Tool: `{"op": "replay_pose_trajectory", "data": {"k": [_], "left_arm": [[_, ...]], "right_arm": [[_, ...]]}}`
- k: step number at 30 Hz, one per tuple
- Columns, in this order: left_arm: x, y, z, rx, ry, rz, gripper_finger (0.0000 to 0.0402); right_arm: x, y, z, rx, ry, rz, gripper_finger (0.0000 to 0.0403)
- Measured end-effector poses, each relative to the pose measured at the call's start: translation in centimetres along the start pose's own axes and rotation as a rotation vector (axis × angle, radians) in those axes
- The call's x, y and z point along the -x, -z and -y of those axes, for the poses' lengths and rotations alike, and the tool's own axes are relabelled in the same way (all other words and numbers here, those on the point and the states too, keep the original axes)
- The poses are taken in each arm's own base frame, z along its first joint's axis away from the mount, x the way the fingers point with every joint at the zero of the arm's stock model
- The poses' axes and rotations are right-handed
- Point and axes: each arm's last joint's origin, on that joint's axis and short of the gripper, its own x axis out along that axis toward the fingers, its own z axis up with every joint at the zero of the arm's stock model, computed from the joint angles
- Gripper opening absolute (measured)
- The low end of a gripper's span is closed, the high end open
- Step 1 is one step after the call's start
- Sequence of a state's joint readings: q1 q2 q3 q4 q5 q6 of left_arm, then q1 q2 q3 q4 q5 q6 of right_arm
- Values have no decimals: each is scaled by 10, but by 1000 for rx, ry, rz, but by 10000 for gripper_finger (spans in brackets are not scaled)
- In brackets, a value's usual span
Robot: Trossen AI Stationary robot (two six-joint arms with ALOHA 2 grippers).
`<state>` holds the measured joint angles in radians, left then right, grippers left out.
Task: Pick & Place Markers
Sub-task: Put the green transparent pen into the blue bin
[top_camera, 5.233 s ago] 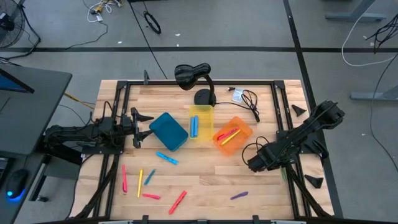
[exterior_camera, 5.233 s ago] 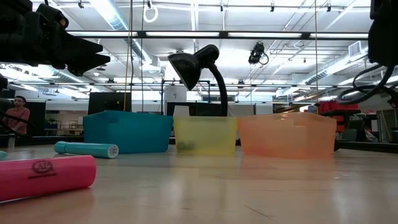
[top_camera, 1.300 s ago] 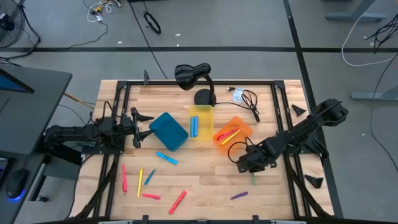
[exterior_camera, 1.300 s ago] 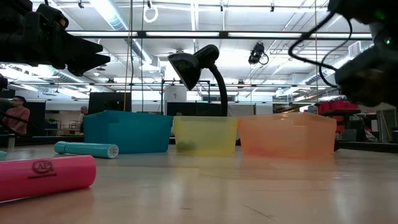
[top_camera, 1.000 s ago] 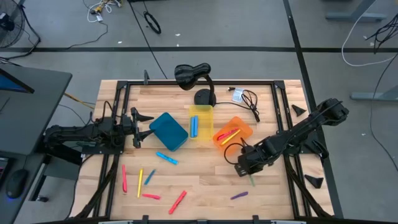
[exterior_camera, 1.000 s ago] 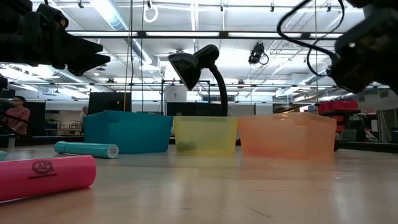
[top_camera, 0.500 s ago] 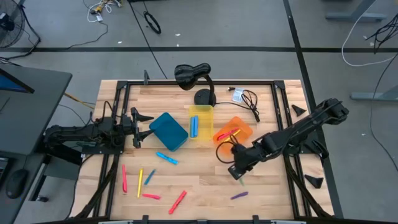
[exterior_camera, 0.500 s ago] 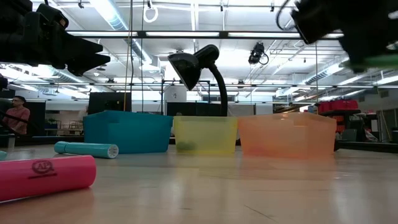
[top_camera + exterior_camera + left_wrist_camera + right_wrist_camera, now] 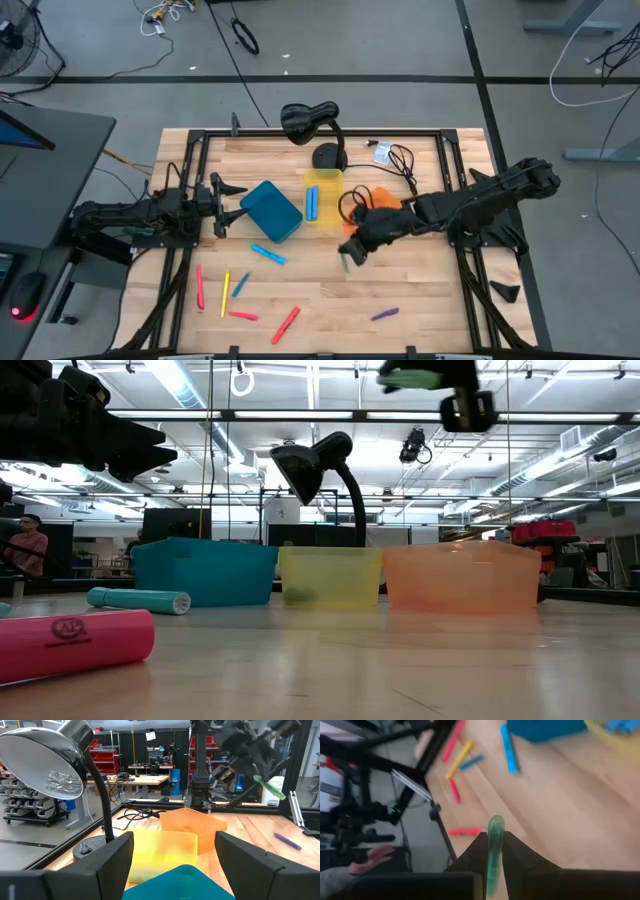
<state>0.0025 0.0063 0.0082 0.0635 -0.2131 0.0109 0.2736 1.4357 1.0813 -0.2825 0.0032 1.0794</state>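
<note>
My right gripper (image 9: 347, 252) hangs over the table's middle, in front of the yellow bin (image 9: 323, 195), shut on a green marker (image 9: 494, 845); the marker also shows in the left wrist view (image 9: 270, 787) and the low view (image 9: 410, 376). Loose markers lie flat on the near left of the table: blue (image 9: 267, 254), red (image 9: 199, 286), yellow (image 9: 225, 293), blue and red, with a purple (image 9: 384, 314) one farther right. Blue markers (image 9: 313, 203) lie in the yellow bin. My left gripper (image 9: 224, 206) waits open at the left edge beside the blue bin (image 9: 271, 211). My right gripper pinches the green marker between its two fingers (image 9: 479, 851), which lie along it. Its free end (image 9: 496, 824) sticks out past the fingertips. The marker is lifted clear of the table and slants downward.
The orange bin (image 9: 378, 194) sits partly under my right arm, right of the yellow bin. A black desk lamp (image 9: 310, 122) and a cable (image 9: 400, 160) stand at the far edge. A person's hand (image 9: 376, 855) shows beyond the table. Bare wood lies at the near middle.
My right gripper, shut on the green marker, has swung from the table's right side toward the left and slightly toward the far edge, rising as it went. It now hangs in front of the yellow bin. The marker travels with it, clear of the table.
</note>
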Motion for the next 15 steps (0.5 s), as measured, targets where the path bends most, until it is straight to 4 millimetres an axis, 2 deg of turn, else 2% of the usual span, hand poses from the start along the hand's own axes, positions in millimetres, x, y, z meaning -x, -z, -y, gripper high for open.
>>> {"op": "replay_pose_trajectory", "data": {"k": [6,10,15], "left_arm": [[0,0,0,-12,0,0,286],[0,0,0,-157,-12,0,286],[0,0,0,-183,-13,-1,286]], "right_arm": [[1,-18,1,15,-52,79,36],[2,-28,3,13,-71,121,36],[3,-39,1,59,-116,183,36]]}}
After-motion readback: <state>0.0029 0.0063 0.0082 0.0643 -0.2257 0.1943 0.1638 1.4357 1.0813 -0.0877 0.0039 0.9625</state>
